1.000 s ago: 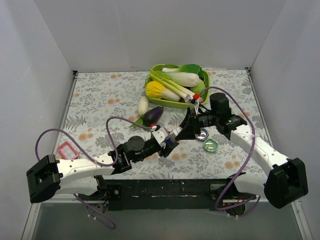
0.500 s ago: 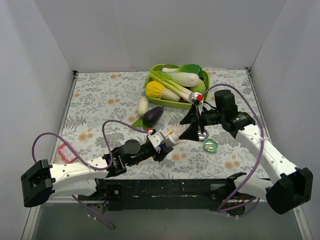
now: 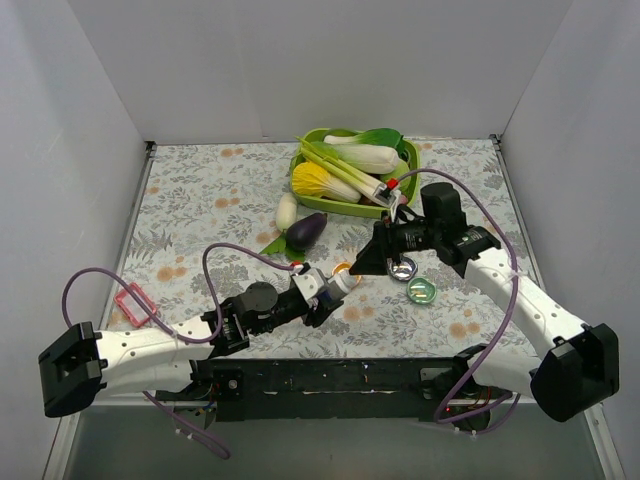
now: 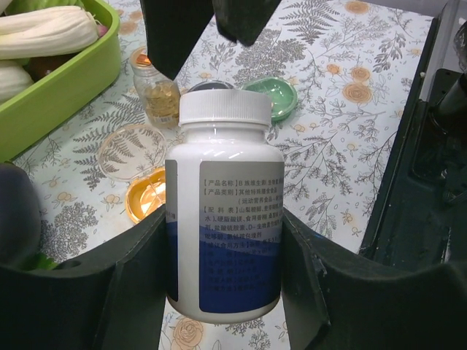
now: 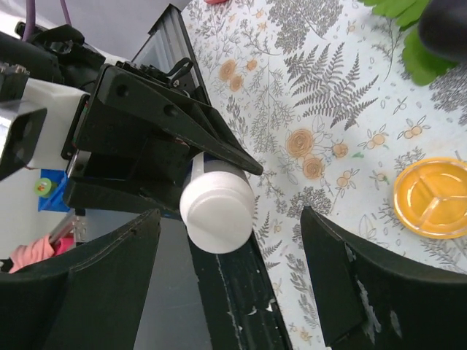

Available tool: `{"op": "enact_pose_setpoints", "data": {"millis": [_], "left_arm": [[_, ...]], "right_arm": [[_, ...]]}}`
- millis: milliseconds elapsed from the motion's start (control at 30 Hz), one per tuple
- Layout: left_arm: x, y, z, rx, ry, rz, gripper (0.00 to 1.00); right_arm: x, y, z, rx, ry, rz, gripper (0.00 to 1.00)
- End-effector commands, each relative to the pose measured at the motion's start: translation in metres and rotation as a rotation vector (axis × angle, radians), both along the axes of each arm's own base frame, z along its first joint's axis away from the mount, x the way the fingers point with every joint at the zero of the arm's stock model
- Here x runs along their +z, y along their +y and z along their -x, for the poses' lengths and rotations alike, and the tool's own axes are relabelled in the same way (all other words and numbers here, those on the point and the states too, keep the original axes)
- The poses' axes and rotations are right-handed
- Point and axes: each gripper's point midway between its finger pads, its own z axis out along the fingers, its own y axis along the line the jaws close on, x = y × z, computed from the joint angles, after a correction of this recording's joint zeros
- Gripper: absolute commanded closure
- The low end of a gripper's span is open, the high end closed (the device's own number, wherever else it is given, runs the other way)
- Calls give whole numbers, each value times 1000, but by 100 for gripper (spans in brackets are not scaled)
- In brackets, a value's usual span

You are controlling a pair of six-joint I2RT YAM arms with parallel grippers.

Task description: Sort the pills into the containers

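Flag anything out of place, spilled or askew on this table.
No spill shows. A white radish and an eggplant lie on the table beside the green tray, not in it. A pink frame sits alone at the far left.

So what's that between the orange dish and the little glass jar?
A clear round lid, lying flat between the orange dish and the glass jar. The left wrist view shows it plainly.
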Motion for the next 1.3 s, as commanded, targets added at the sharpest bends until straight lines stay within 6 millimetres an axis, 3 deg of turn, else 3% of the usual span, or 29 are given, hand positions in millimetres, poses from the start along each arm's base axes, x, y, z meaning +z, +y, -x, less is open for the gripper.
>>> {"op": "enact_pose_setpoints", "data": {"millis": [0,333,433,467,533,667,767,867,900,933,1000,1033,1133,1233,1267], "left_arm": [[22,-7,-6,7,-41,47,100],[32,-9,-10,22,-60,80,100],[32,-8,-10,28,-59,80,100],[31,-8,-11,30,-59,79,100],[30,-7,-12,39,-57,78,100],[28,-5,-11,44,-51,78,100],[22,-8,-6,15,-28,63,100],[14,-11,1,-26,6,48,100],[12,-12,6,-53,18,48,100],[10,-11,8,-58,23,53,100],[9,-13,22,-135,52,71,100],[8,-11,26,-153,60,79,100],[8,-9,38,-203,88,93,100],[10,-5,40,-204,95,100,100],[10,-4,39,-196,94,100,100]], "right_arm": [[-7,11,3,-45,64,38,16],[-18,18,16,4,147,51,18],[-14,19,20,34,146,32,29],[-13,20,22,45,148,27,39],[-8,20,25,73,144,9,48],[2,21,30,131,98,-27,79],[10,24,38,199,36,-42,92],[21,28,52,323,-139,-56,96],[20,29,55,423,-323,-88,98],[26,28,73,510,-367,-94,99],[22,23,90,653,-569,-106,99],[17,22,100,774,-789,-135,99],[-6,22,82,838,-1056,-2,98],[-16,24,62,815,-1074,96,98],[-11,29,59,776,-1064,85,89]]}}
